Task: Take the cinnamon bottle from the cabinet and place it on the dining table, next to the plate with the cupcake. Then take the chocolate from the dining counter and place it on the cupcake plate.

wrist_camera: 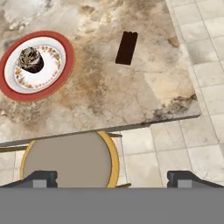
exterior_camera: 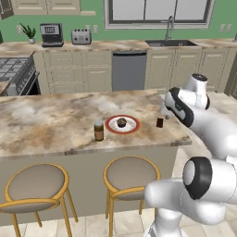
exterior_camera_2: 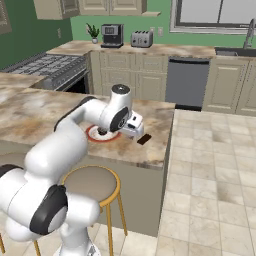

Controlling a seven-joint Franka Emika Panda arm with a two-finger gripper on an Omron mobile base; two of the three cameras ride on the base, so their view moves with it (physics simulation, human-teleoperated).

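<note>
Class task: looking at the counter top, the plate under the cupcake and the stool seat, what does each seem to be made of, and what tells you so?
Counter top: looks like polished stone, marble or granite, from its mottled beige-brown veining. Plate: seems glazed ceramic, with a smooth white centre, red rim and small printed pattern. Stool seat: a flat matte taupe pad, perhaps fabric or vinyl, ringed by a yellow frame that could be wood or painted metal.

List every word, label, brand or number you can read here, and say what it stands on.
No readable text in any view.
Cinnamon bottle: a dark band where a label might sit, too blurred to read.
Chocolate: plain dark bar, no print.
Coffee machine and toaster: too small to show any brand.
</note>
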